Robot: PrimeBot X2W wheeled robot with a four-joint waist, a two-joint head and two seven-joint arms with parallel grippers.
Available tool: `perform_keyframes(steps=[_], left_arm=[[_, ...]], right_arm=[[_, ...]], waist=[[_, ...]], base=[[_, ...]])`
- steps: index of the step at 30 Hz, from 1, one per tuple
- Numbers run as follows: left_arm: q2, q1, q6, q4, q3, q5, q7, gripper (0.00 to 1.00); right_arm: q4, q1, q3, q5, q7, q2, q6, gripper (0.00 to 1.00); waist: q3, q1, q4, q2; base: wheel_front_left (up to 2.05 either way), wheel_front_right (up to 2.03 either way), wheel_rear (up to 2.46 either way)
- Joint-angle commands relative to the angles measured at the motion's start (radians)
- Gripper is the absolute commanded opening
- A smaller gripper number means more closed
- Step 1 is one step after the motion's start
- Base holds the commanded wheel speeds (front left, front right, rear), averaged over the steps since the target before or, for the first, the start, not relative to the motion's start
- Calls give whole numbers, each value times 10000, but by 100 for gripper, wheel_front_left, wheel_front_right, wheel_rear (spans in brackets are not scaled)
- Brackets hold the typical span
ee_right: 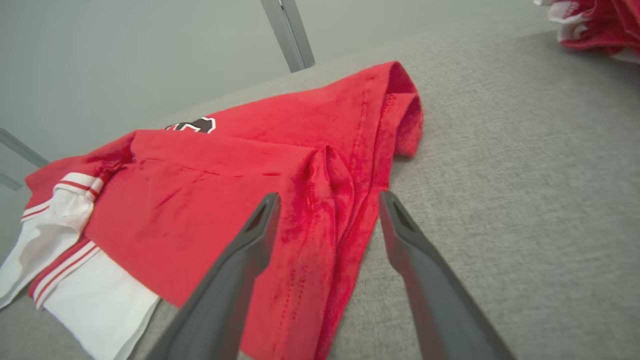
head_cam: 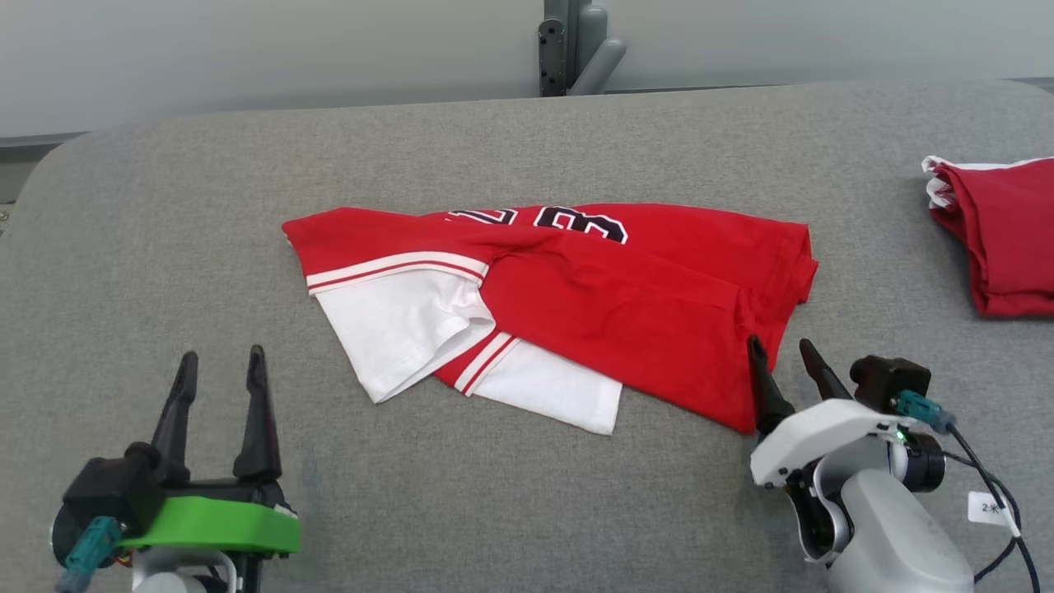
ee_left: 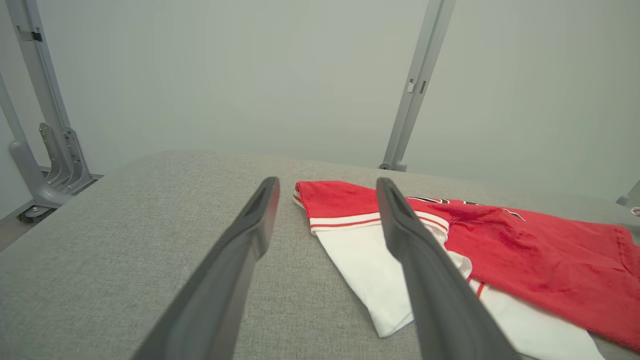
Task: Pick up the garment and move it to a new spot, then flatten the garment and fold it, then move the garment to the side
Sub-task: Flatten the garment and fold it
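Garment [head_cam: 576,288]: red knit jersey with white sleeves, red-and-white striped trim and black-and-white numerals; lies folded over on itself at the middle of the grey fabric-covered surface [head_cam: 494,511]; long axis runs left to right in the head view; numerals partly covered by the upper red fold, along the far edge; two white sleeves at the left end, one overlapping the other, fanned toward the near edge; hem end at the right, slightly bunched and rolled.

Left jaws: on a green mount at the lower left of the head view; two long dark fingers [head_cam: 257,412] spread wide, nothing between them; over bare surface, well apart from the garment; in the left wrist view the sleeves [ee_left: 360,260] lie ahead and to the right of the fingers [ee_left: 235,260].

Right jaws: on a white mount at the lower right of the head view; fingers [head_cam: 767,391] spread wide, nothing gripped; tips at the garment's near right corner; in the right wrist view the stitched red hem [ee_right: 320,225] runs between the two fingers [ee_right: 240,260]; contact with the cloth cannot be told.

Second red garment with white trim [head_cam: 1000,239]: folded, at the surface's right edge, well apart from the first.

Grey metal post [head_cam: 576,49]: upright behind the far edge.
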Motion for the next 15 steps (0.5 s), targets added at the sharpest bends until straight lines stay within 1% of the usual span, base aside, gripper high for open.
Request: perform_keyframes(steps=[1, 2, 5, 8, 10, 14, 15], left_arm=[[-174, 200, -109, 10, -42, 258, -22, 100], [-174, 200, -109, 10, -42, 258, -22, 100], [-428, 319, -193, 50, -136, 532, -22, 100], [-571, 377, -242, 53, -240, 752, -22, 100], [-636, 414, -255, 61, -310, 866, -22, 100], [-687, 423, -278, 84, -376, 931, -22, 100], [-685, 412, -281, 74, -423, 919, -22, 100]], right_arm=[[675, -491, 128, 134, -29, -32, -8, 100], [675, -491, 128, 134, -29, -32, -8, 100], [1606, -1268, 134, -13, -31, -38, -8, 100], [2243, -1768, -76, -399, -31, -32, -8, 100], [2487, -2009, -299, -761, -31, -40, -8, 100], [2889, -2244, -598, -1059, -31, -32, -8, 99], [2972, -2273, -643, -1132, -31, -34, -8, 82]], waist=[[65, 0, 153, 0], [65, 0, 153, 0], [132, 0, 223, 0], [180, 0, 270, 0], [204, 0, 286, 0], [254, 0, 301, 0], [266, 0, 306, 0]], base=[[0, 0, 0], [0, 0, 0], [0, 0, 0], [0, 0, 0], [0, 0, 0], [0, 0, 0], [0, 0, 0]])
